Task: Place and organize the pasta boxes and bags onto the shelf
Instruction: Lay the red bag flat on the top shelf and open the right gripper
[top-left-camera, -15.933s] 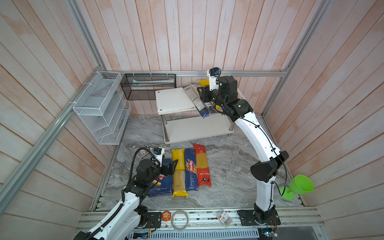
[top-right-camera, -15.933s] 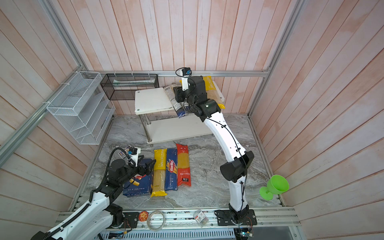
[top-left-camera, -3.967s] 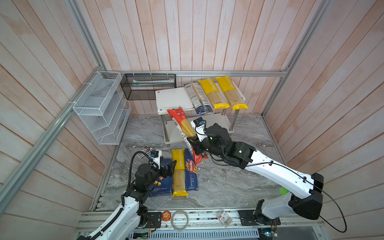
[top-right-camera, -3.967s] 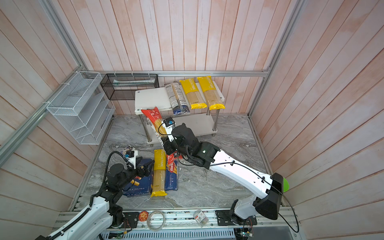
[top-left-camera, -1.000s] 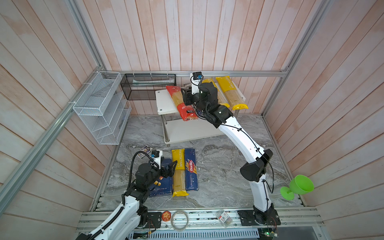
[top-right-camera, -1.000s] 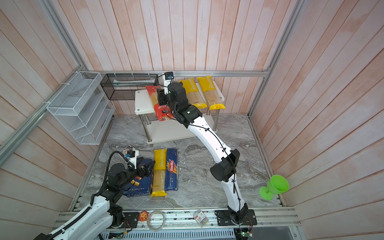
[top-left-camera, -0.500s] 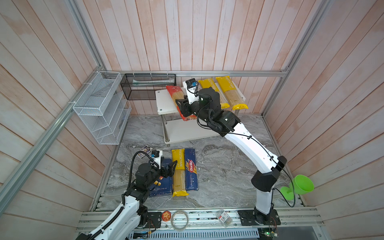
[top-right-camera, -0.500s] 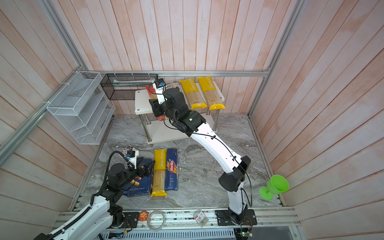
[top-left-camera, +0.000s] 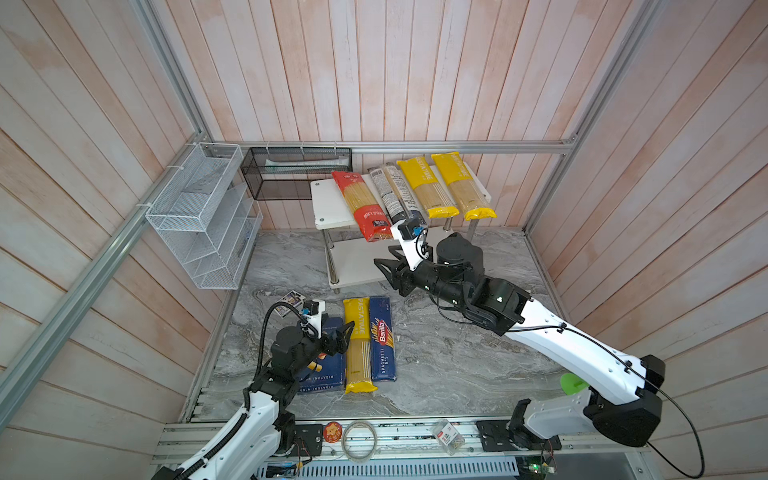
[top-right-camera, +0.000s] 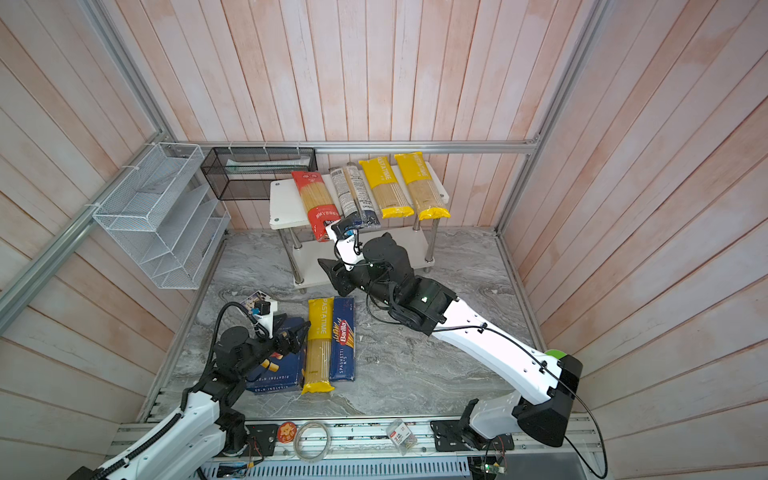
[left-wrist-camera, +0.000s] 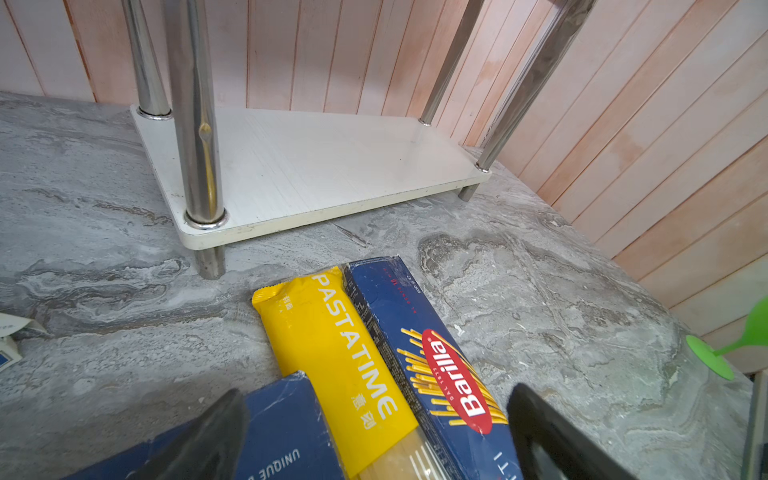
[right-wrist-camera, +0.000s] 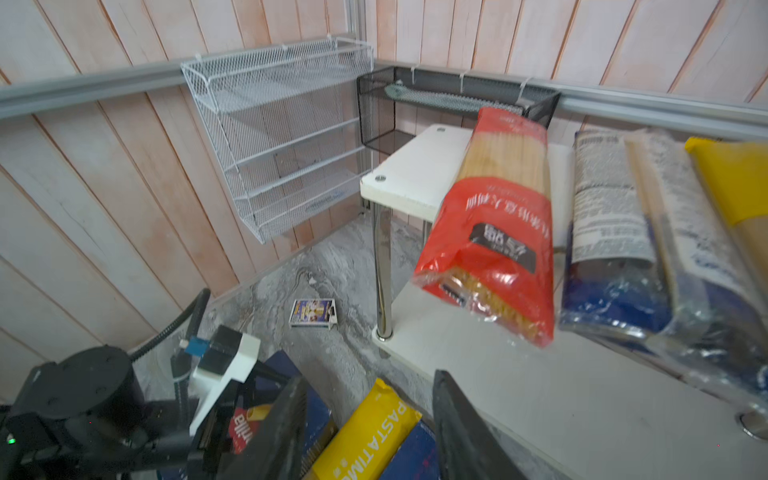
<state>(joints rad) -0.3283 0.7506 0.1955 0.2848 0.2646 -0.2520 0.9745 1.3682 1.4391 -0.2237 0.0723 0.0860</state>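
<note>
We see the right gripper (top-left-camera: 384, 268) hanging just in front of the shelf (top-left-camera: 328, 203), its two black fingers spread apart and holding nothing. On the shelf's top board four bags lie side by side, their near ends overhanging the front edge. A red bag (top-left-camera: 365, 205) lies towards the shelf's left end, followed by a dark blue bag (top-left-camera: 392, 195) with a white label, a yellow bag (top-left-camera: 428, 189), and a second yellow bag (top-left-camera: 463, 185) at the right end. Farther out in front of the shelf, the left gripper (top-left-camera: 345, 332), fingers also apart and empty, hovers over three packs lying side by side on the grey marbled floor (top-left-camera: 436, 353). These are a wide rigatoni box (top-left-camera: 326, 370), a third yellow bag (top-left-camera: 359, 345) and a narrow Barilla spaghetti box (top-left-camera: 382, 338).
</note>
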